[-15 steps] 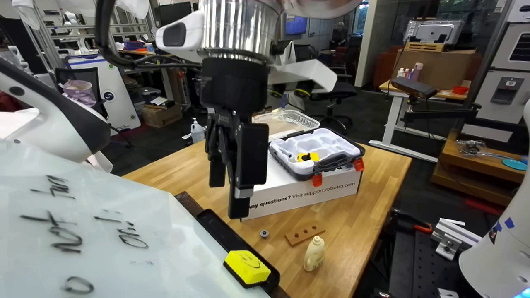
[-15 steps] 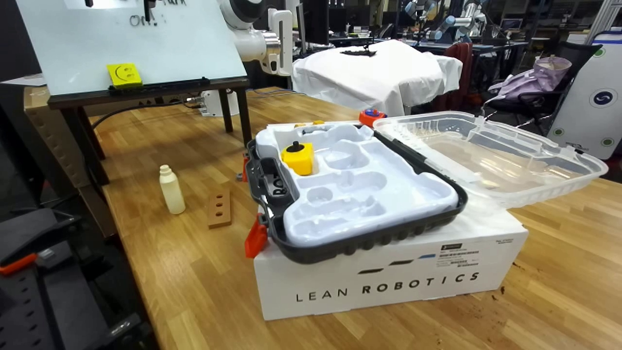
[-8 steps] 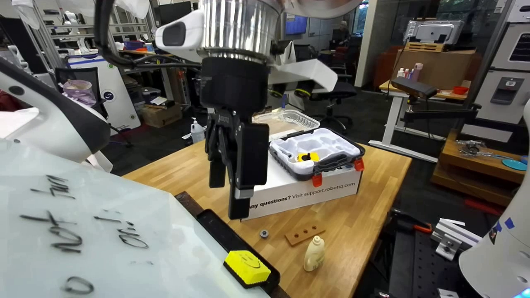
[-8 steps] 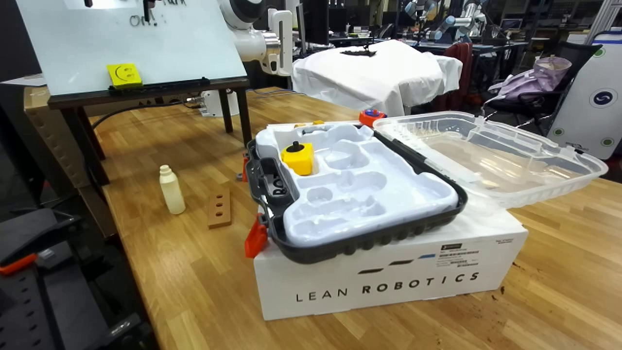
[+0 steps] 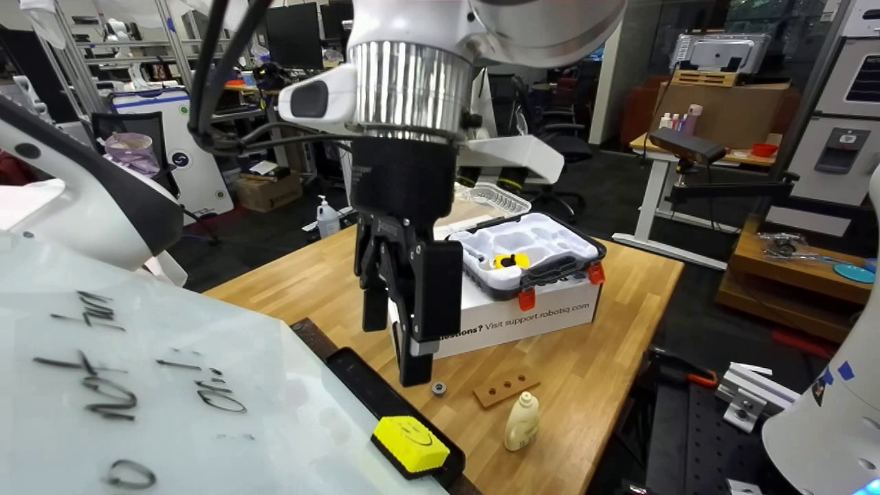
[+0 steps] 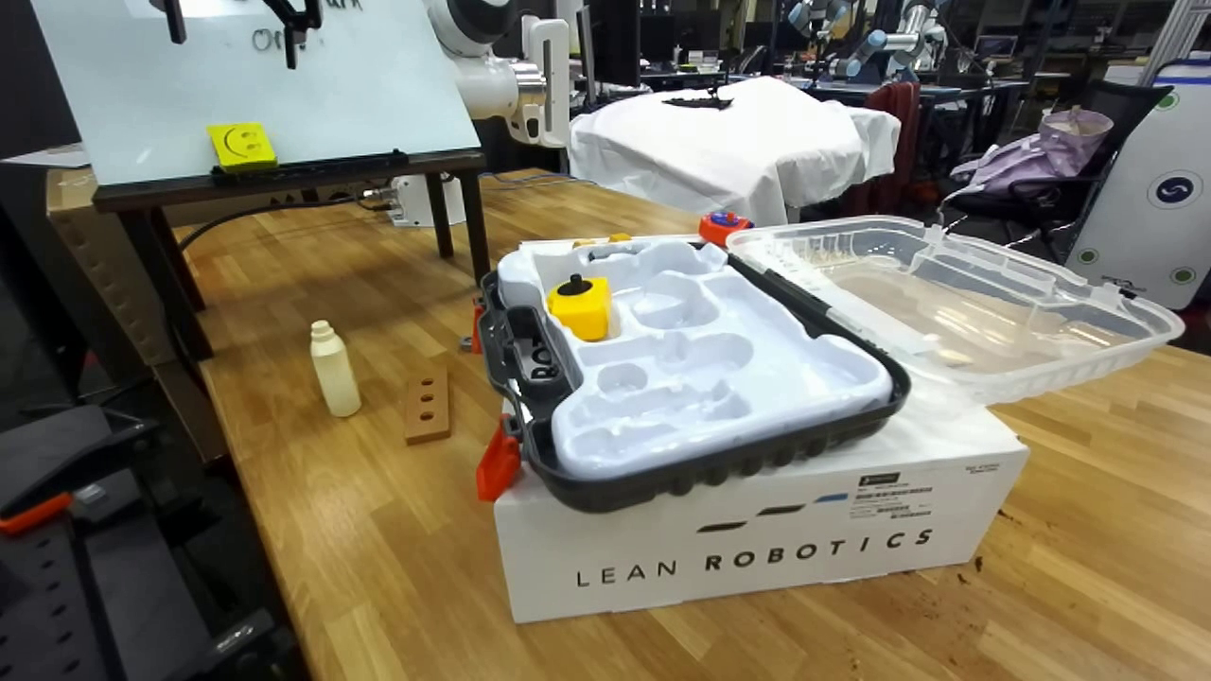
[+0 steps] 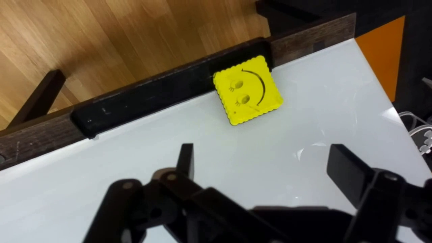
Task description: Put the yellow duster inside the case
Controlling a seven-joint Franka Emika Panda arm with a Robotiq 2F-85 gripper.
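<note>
The yellow duster is a flat bright-yellow block with a smiley face and dark underside. It rests at the lower edge of the whiteboard, partly over the black tray, in both exterior views and the wrist view. The case is open, with a white moulded insert, black rim and orange latches; it also shows in an exterior view. My gripper is open and empty, above the whiteboard and apart from the duster. Its fingers show in an exterior view and wide apart in the wrist view.
The case sits on a white cardboard box, its clear lid folded back. A yellow block with a black knob lies in the case. A cream bottle and holed wooden strip stand near the whiteboard.
My gripper has moved down and slightly right in an exterior view, and its fingers hang lower in front of the whiteboard. The duster and case have not moved.
</note>
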